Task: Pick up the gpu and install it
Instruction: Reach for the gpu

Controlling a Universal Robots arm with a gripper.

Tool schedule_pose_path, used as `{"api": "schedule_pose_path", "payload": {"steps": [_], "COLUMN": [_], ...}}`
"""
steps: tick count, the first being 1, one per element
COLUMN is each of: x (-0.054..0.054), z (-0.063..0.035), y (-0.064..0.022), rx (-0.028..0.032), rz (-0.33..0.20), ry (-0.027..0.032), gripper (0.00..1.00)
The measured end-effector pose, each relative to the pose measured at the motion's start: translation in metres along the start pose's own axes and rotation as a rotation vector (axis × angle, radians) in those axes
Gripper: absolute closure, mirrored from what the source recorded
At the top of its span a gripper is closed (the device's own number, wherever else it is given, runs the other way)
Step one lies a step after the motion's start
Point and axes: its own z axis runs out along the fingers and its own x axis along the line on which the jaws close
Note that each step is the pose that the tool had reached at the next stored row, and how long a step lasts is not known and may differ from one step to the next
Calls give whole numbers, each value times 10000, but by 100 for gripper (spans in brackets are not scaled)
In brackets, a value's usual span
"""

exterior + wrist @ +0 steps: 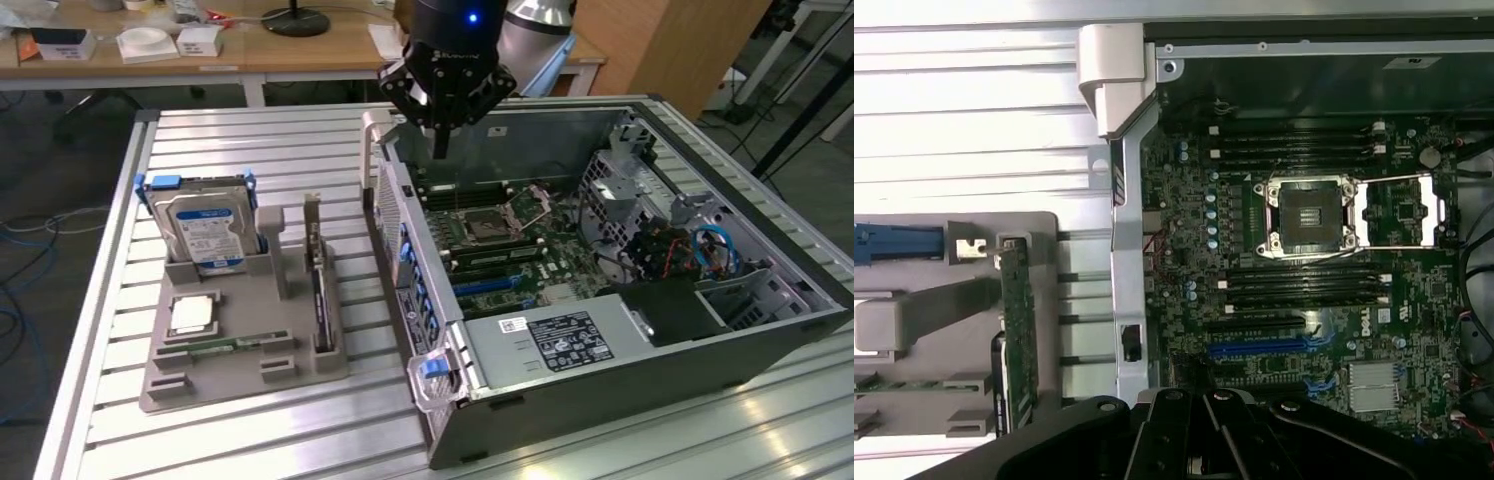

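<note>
Nearest the camera in the exterior view, the open computer case (641,400) is lying on its side on the slatted metal table (240,150), with its labelled power supply (561,340) sitting at the near end. To the exterior view's left of the case, apart from it, a grey holder (200,385) is carrying a small green memory stick (227,346) and a silver square chip (195,314). The gpu (320,295) is standing on edge in a slot along the holder's side closest to the case, and its green edge (1019,330) is showing in the wrist view. Farther back, the hard drive (203,235) is standing upright in the holder. The gripper (441,150) is hanging over the left edge of the motherboard (507,230), clenched on nothing, well apart from the gpu
</note>
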Motion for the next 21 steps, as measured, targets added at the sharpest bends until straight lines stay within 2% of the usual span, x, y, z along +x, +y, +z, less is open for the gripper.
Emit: {"api": "schedule_pose_path", "payload": {"steps": [21], "x": [50], "z": [0], "y": [-34], "rx": [0], "rz": [0], "ry": [0], "gripper": [89]}}
